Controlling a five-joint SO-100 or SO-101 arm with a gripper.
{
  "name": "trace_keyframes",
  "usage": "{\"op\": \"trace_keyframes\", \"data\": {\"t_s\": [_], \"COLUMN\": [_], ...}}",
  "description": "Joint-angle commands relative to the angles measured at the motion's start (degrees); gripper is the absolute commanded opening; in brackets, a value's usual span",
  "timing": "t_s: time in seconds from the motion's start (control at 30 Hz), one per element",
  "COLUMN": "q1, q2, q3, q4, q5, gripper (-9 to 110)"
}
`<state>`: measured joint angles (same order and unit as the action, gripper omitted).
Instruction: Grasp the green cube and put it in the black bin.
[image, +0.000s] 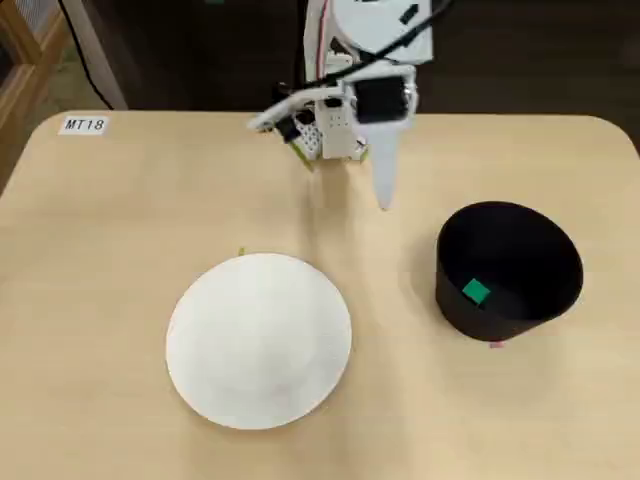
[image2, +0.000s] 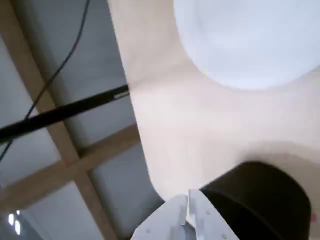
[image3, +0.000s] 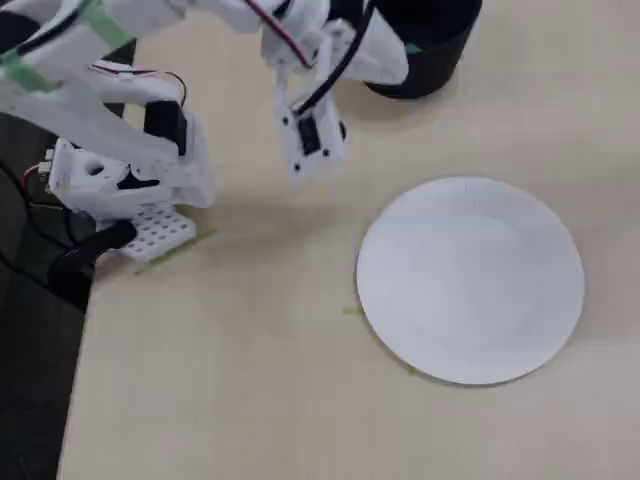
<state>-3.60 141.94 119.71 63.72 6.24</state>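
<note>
Green cube (image: 476, 291) lies inside the black bin (image: 556, 262), so the job looks finished. Gripper (image: 383, 197) hangs empty, jaws together, above the worktop (image: 150, 210) beside a white plate (image: 258, 338).

Front fixed view: set high across from my base, looking down at the whole counter (image: 120, 230); my arm sits at the far edge, the white plate (image: 258, 338) near, the black bin (image: 510, 268) at right.

Side fixed view: close, above and beside my base, facing across the counter (image3: 220, 380); plate (image3: 470, 280) at right, bin (image3: 420, 60) far.

Wrist view: rides on me, tilted, low; my claw (image2: 188, 212) at the bottom edge, plate (image2: 250, 40) at top, bin (image2: 260, 205) at lower right.

Shared: all three show the plate, bin and counter.
</note>
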Motion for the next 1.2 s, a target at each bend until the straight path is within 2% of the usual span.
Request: {"op": "trace_keyframes", "data": {"t_s": [0.0, 0.33, 0.53, 0.87, 1.17], "q1": [0.97, 2.29, 5.19, 4.48, 5.45], "q2": [6.68, 24.70, 41.75, 41.66, 41.66], "q3": [8.44, 29.27, 40.08, 47.37, 47.46], "q4": [-2.55, -2.37, 1.41, 2.90, 3.34], "q5": [-0.97, 0.62, 2.02, 0.35, -0.35], "gripper": [0, 0, 0, 0, 0]}}
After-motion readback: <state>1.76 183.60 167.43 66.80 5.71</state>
